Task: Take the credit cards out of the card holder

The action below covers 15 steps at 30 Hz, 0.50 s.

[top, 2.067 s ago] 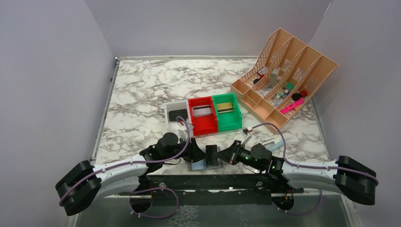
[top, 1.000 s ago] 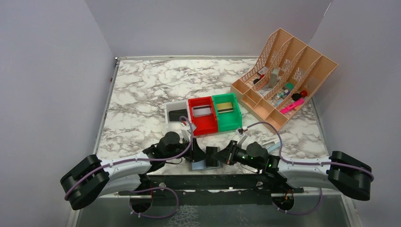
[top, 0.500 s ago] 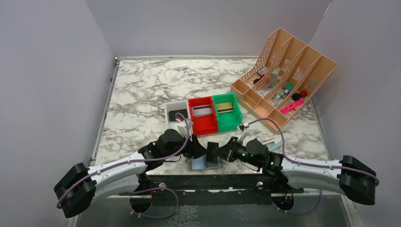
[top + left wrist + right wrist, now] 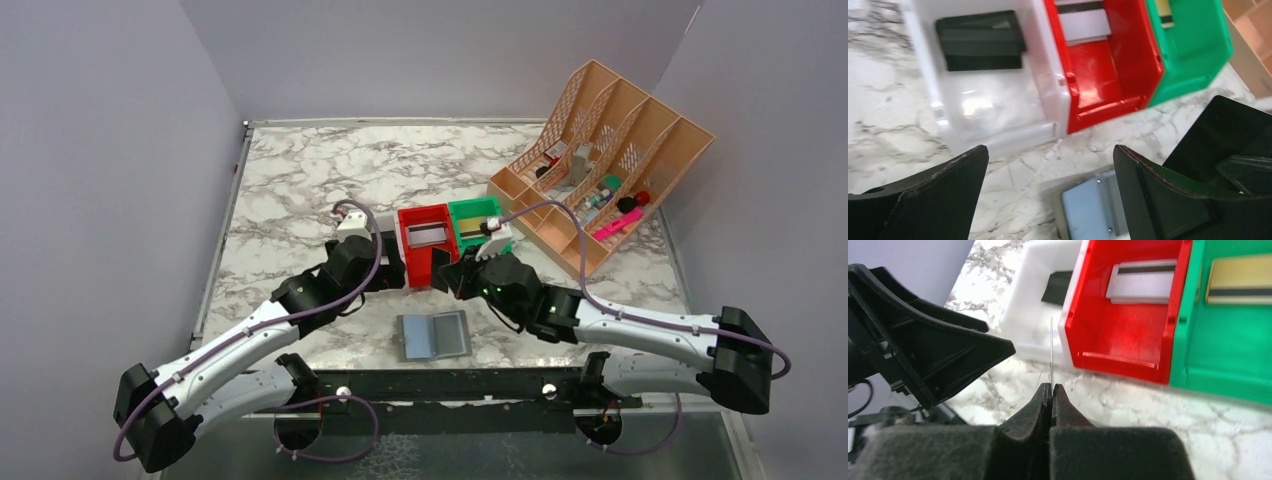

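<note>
The card holder [image 4: 433, 336] lies open and flat on the marble near the front edge, with its pale blue panel [image 4: 1088, 210] on the left and a grey panel on the right. Neither gripper touches it. My right gripper [image 4: 1052, 386] is shut on a thin credit card [image 4: 1051, 340], which I see edge-on. It hangs just in front of the red bin [image 4: 425, 245], where the right gripper [image 4: 452, 275] shows from above. My left gripper [image 4: 1049, 152] stands wide open and empty in front of the white bin [image 4: 998, 110]; it also shows in the top view [image 4: 388, 270].
Three bins stand in a row. The white bin holds a black card [image 4: 980, 40], the red bin a pale card [image 4: 1143, 281], and the green bin [image 4: 480, 225] a gold card [image 4: 1240, 279]. A peach desk organiser [image 4: 600, 160] with small items stands at the back right.
Both arms have moved from the card holder toward the bins. The left gripper opened and let go of the holder. The right gripper closed on a card and carried it away.
</note>
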Each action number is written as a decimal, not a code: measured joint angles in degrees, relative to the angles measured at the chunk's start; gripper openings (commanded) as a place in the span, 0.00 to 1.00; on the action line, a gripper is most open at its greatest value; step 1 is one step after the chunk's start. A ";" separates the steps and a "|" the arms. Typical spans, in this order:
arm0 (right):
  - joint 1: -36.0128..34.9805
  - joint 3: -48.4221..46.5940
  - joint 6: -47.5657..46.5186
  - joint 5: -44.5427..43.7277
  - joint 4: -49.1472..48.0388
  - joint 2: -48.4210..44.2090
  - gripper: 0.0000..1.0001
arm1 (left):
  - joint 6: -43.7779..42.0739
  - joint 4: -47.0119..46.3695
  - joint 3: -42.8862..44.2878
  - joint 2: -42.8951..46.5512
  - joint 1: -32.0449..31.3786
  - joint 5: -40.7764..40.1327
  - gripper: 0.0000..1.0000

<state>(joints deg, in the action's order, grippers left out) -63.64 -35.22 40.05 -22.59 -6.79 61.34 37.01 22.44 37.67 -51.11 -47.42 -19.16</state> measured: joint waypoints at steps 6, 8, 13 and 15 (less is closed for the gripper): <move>0.00 -11.39 -10.34 -1.84 0.61 11.61 0.01 | -1.60 8.24 5.49 -0.28 5.95 -4.26 0.99; 0.00 -15.45 -13.38 -1.95 0.61 15.80 0.01 | -2.64 10.58 7.65 -0.13 7.69 -6.29 0.99; 0.00 -22.67 -19.96 -1.95 0.70 24.04 0.01 | -5.20 13.11 8.76 1.44 13.44 -9.55 0.99; 0.00 -25.11 -22.27 -1.99 0.81 26.93 0.01 | -6.21 13.11 8.33 1.25 16.70 -9.44 0.99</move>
<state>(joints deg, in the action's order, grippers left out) -63.64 -60.34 17.78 -24.58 -5.98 88.27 30.81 35.55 46.00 -49.87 -30.72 -28.60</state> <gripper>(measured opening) 0.020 0.987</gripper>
